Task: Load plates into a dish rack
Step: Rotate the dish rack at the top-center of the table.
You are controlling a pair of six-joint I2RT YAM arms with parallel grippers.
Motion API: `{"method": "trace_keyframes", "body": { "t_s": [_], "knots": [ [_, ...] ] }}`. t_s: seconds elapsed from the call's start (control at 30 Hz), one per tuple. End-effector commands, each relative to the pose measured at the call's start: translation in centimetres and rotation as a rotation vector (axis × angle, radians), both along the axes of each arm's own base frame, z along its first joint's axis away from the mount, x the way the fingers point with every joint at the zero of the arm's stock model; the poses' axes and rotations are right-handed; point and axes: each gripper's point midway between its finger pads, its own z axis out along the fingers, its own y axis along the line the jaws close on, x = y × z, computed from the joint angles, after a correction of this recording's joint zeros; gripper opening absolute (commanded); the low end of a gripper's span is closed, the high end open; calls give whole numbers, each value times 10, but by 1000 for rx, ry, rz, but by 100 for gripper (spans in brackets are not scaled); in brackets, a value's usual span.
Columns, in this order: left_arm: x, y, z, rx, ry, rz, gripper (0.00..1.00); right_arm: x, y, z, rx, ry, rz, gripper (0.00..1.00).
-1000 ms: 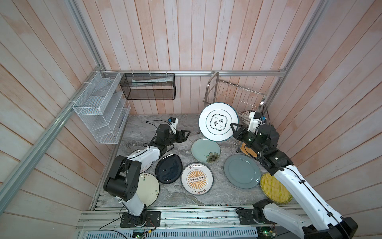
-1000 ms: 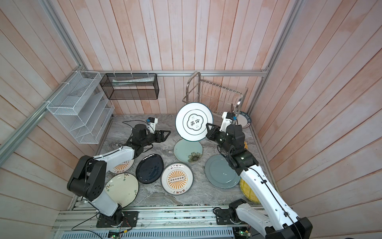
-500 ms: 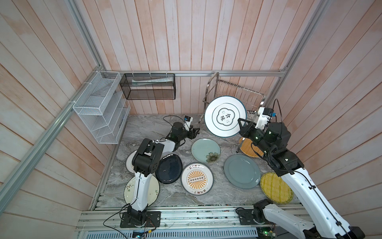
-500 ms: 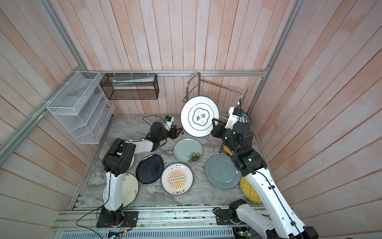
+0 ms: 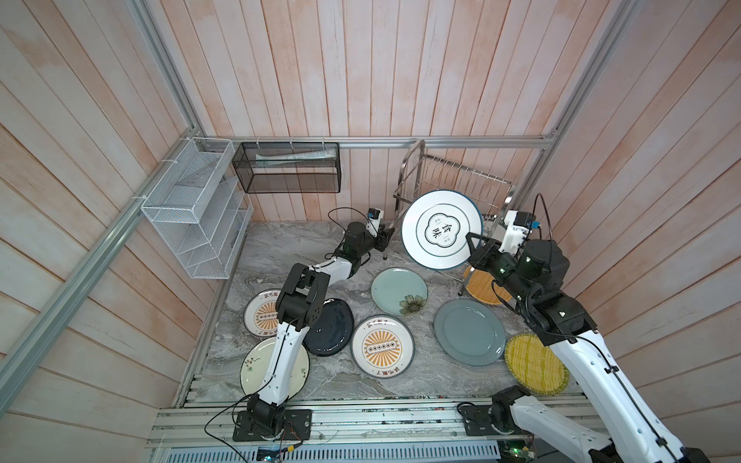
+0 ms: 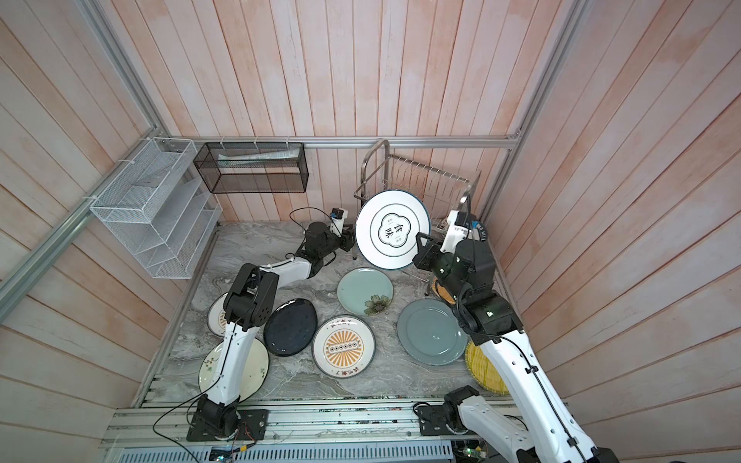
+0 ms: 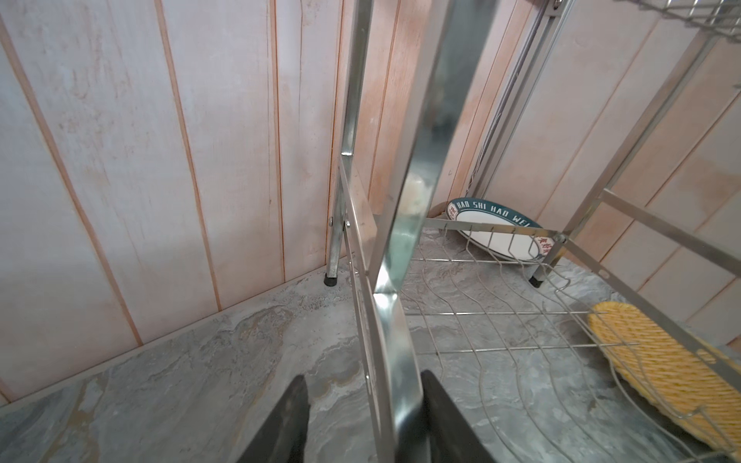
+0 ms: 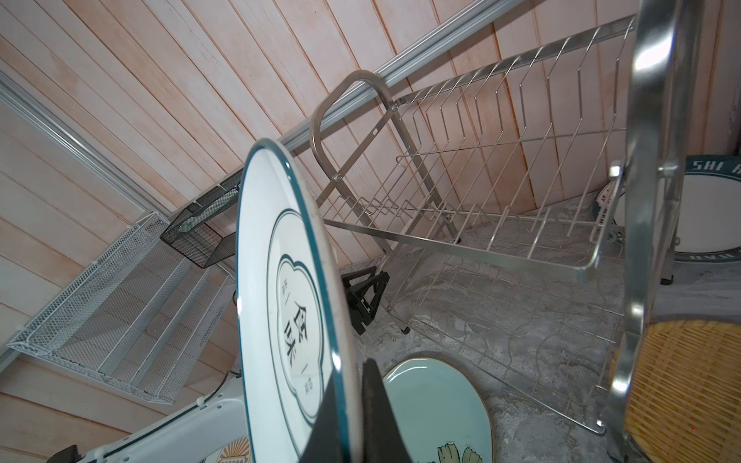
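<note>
My right gripper [image 8: 353, 368] is shut on the rim of a white plate with a teal edge and black characters [image 5: 441, 228], held upright in front of the steel dish rack [image 5: 461, 176]. My left gripper [image 7: 363, 377] stands open astride the rack's front left leg [image 7: 401, 248]; one finger [image 7: 437, 401] touches the leg, the other is apart. On the marble lie a pale green flower plate [image 5: 399, 291], a grey-blue plate [image 5: 469, 332], two sunburst plates [image 5: 382, 346], a black plate [image 5: 331, 326], a cream plate [image 5: 256, 368] and a yellow woven plate [image 5: 535, 362].
An orange woven plate [image 5: 481, 286] lies beside the rack's right end. A teal-banded white plate [image 7: 497, 228] leans behind the rack in the corner. A white mesh organiser [image 5: 196, 208] and a black mesh basket [image 5: 288, 168] hang on the walls. Wooden walls close in on three sides.
My left arm has stretched right to the rack's front leg and its jaws have narrowed around it. My right gripper has carried the white plate up and right, closer to the rack.
</note>
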Motion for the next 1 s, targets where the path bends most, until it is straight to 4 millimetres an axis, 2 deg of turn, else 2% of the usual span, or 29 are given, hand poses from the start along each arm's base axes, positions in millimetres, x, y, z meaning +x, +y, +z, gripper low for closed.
{"method": "trace_keyframes", "body": {
  "t_s": [0.0,0.13,0.37,0.57,0.73,0.97],
  "knots": [
    [0,-10,-15,27,39,-15,40,-8,-10,37,29,-99,-24,0],
    [-1,-14,-15,42,63,-13,25,-7,-11,38,28,-104,-28,0],
    [-6,-5,-13,30,114,62,0,-7,-12,40,27,-111,-31,0],
    [-8,26,-3,-4,151,261,0,-5,-13,46,23,-121,-38,0],
    [-21,52,4,-22,162,380,0,-2,-11,49,24,-128,-34,0],
    [-41,88,-5,-55,214,532,0,0,-14,62,15,-159,-55,0]
  ]
}}
